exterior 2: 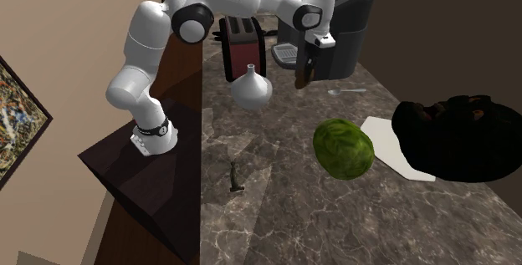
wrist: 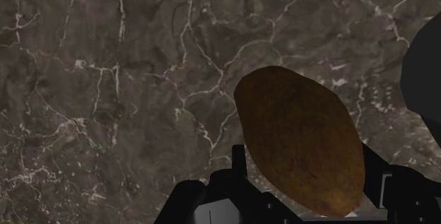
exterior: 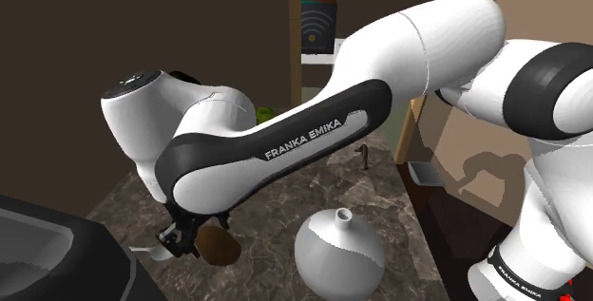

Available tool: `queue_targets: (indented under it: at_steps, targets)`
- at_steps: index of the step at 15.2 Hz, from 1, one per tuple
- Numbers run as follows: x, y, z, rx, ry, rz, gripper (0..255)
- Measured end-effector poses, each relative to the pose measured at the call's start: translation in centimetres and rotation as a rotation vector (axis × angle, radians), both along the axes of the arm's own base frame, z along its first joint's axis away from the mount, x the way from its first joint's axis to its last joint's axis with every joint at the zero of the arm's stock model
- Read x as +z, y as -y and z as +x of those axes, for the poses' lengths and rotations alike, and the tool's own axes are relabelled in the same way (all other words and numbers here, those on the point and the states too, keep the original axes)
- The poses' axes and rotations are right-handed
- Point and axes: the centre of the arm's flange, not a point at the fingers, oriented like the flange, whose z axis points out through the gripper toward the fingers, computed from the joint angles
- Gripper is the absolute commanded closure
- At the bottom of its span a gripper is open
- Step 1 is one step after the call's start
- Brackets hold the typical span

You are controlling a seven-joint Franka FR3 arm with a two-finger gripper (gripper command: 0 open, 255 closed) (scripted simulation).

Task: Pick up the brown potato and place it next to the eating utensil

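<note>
Evidently the all-black two-finger gripper [exterior 2: 304,69] is closed on the brown, egg-shaped potato [wrist: 300,141], clasping it across its broad middle. It seems to hang just above the dark, pale-veined surface [wrist: 127,102], near the small grey spoon [exterior 2: 347,93]. The potato looks firm, fairly light and dull-skinned, so it is unlikely to slip. Its rounded flanks favour this hold across the waist.

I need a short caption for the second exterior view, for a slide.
Black gripper holds a brown potato over the marble counter, near a spoon.
</note>
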Motion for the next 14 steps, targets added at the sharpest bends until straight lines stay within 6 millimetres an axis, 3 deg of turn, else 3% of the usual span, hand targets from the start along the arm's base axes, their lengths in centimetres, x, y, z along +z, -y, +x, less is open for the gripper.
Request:
queue_targets:
  at_steps: [9,14]
  targets:
    - [-4.5,0.0,0.0,0.000,0.004,0.003,255]
    - [-5.0,0.0,0.2,-0.002,0.014,0.012,255]
